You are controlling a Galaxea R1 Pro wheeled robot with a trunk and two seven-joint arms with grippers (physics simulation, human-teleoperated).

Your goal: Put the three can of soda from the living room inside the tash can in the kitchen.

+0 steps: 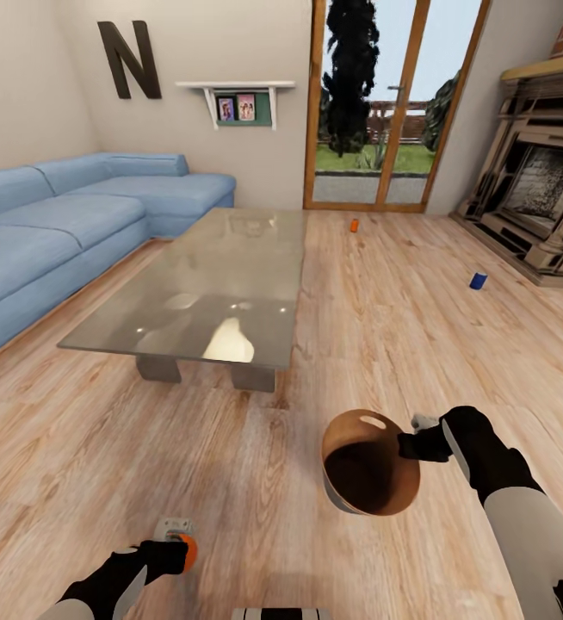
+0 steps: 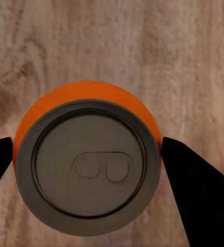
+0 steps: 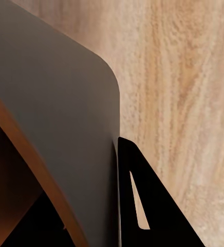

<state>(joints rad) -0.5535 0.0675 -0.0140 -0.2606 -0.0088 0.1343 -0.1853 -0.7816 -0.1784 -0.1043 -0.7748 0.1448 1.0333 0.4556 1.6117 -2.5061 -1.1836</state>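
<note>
Living room, head view: light wood floor [image 1: 376, 344], blue corner sofa [image 1: 66, 224] at left, glass-topped coffee table [image 1: 221, 284] in the middle, wood-framed glass doors [image 1: 393, 103] at the back, red-brick fireplace [image 1: 540, 198] at right.

Cans: small bright orange soda can [image 1: 354, 226] upright on the floor beyond the table, near the doors. Dark blue soda can [image 1: 479, 280] upright on the floor just before the fireplace, well apart from the orange one. Second bright orange soda can [image 1: 187, 551] at the left gripper [image 1: 176, 541], low in the head view near the robot.

Left wrist view: same can seen from above, silvery top and pull tab facing the camera [image 2: 89, 164], black fingers [image 2: 194, 185] on either side of it, against its wall. Closed on the can, as far as visible; wood floor behind.

Right gripper [image 1: 421, 435]: gripping the rim of a round copper-brown trash can with dark inside [image 1: 369, 463], tilted with its opening toward the camera, above the floor. Right wrist view: grey wall and brown edge of the trash can [image 3: 55, 128] close up, one black finger [image 3: 143, 206] against the wall; second finger hidden.
</note>
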